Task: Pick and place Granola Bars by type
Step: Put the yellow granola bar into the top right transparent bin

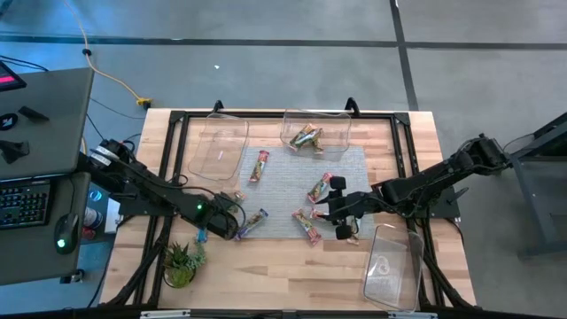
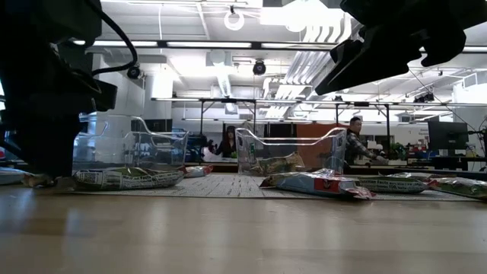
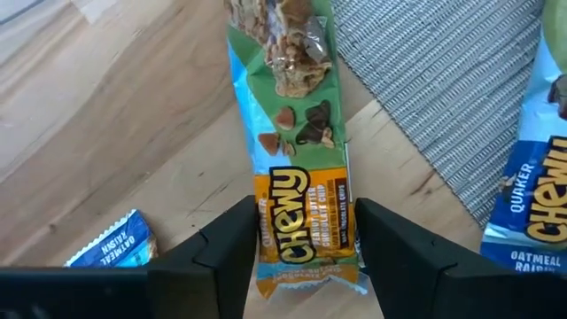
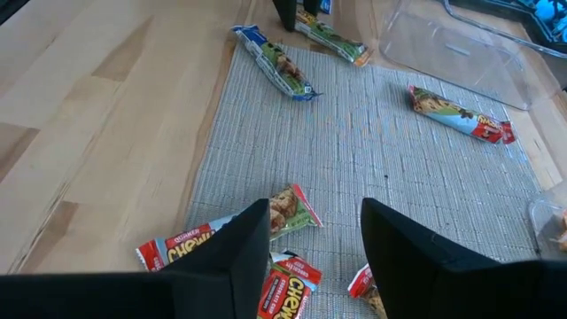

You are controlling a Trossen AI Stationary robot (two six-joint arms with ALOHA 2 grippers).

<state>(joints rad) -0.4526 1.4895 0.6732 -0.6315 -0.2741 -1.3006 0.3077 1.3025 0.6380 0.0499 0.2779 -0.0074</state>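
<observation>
My left gripper [image 3: 306,223] is down at the table by the mat's left edge [image 1: 232,207]. It is open, one finger on each side of the orange end of a green-tan granola bar [image 3: 297,133] that lies flat on the wood. Blue bars lie on either side of it [image 3: 540,204] [image 3: 111,248]. My right gripper [image 4: 314,221] is open and hovers over the mat's right part [image 1: 332,209], above red bars [image 4: 182,244] [image 4: 288,292]. More red bars lie on the mat [image 1: 258,166] [image 1: 308,227]. Green-tan bars rest in the middle tray [image 1: 306,139]. My left gripper comes at the green-tan bar from above, pointing down, with its fingers [image 3: 235,244] across the bar's orange end [image 3: 306,190]. The bar lies flat on the table. I cannot tell whether the fingers touch its edges.
A clear tray [image 1: 217,146] stands at the far left, another [image 1: 332,120] at the far middle, a third [image 1: 394,266] at the near right. A small potted plant [image 1: 180,261] stands near the left arm. A grey mat [image 1: 354,168] covers the table's middle. People show in the room beyond.
</observation>
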